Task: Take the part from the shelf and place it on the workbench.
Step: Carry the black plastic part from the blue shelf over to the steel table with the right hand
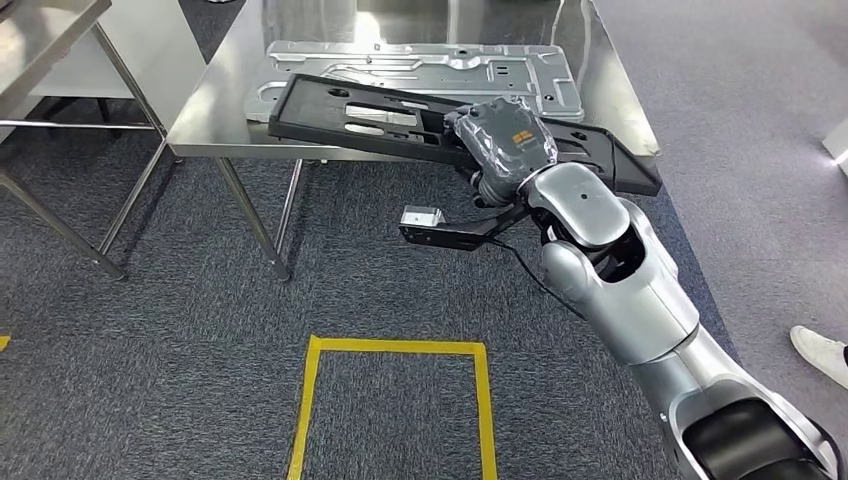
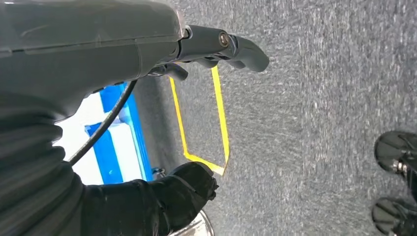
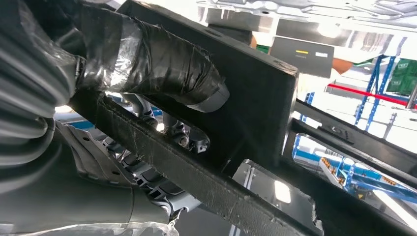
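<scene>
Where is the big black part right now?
In the head view, the black part is in the robot's right hand, over the steel workbench and the silver metal panel.

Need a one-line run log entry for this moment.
right hand: holds black part | part: over steel workbench, above silver panel, contact unclear | left hand: empty, hanging over carpet

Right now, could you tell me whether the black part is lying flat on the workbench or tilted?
Tilted. The black frame part has its far end above the silver panel, while the right hand grips it and its near end overhangs the workbench.
</scene>
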